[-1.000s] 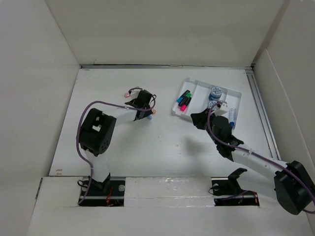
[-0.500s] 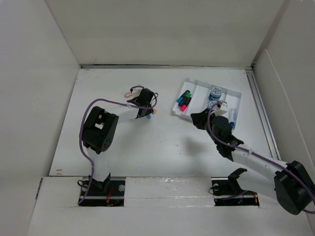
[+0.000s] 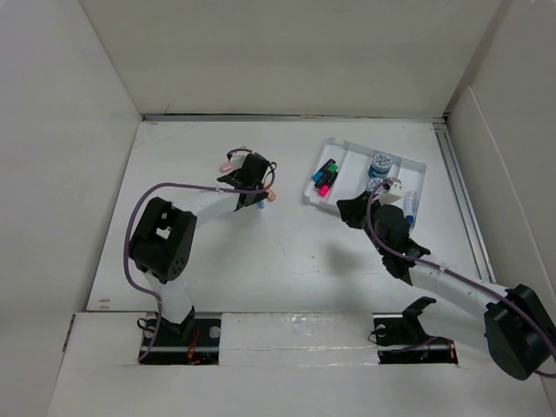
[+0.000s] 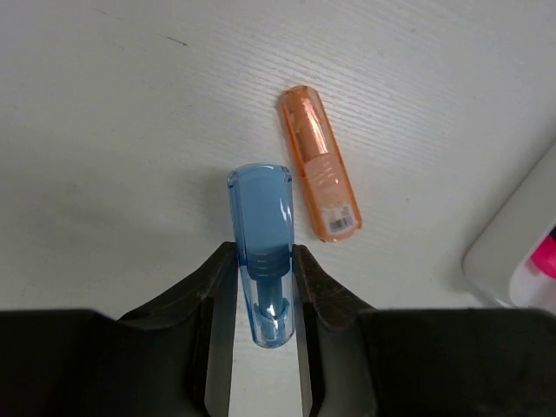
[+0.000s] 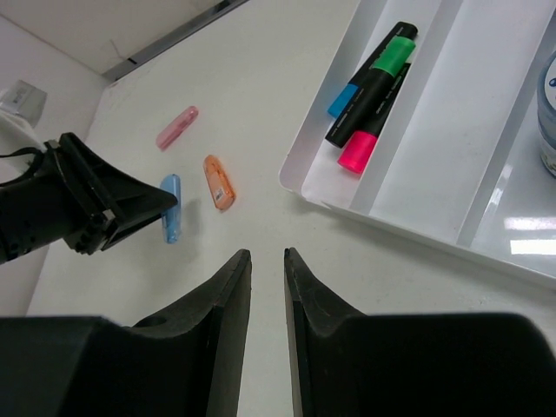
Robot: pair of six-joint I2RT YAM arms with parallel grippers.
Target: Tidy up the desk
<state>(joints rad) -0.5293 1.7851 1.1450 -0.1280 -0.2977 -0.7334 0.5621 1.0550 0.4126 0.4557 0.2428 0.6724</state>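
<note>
One second on, the left gripper (image 4: 263, 261) has narrowed onto a blue capsule (image 4: 259, 208) lying on the white table (image 3: 287, 252) beneath both arms, apparently ready to lift toward the tray (image 5: 434, 148). The right gripper (image 5: 268, 287) hovers narrow and empty.

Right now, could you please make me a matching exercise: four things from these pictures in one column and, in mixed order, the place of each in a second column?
Column one:
1. blue stick
2. orange stick
3. pink-capped highlighter
4. right claw

Column two:
A. in a compartment of the white tray
B. between the fingers of the left claw
C. holding nothing, above the desk near the tray
D. lying free on the desk

Pairs: 1-B, 2-D, 3-A, 4-C
</note>
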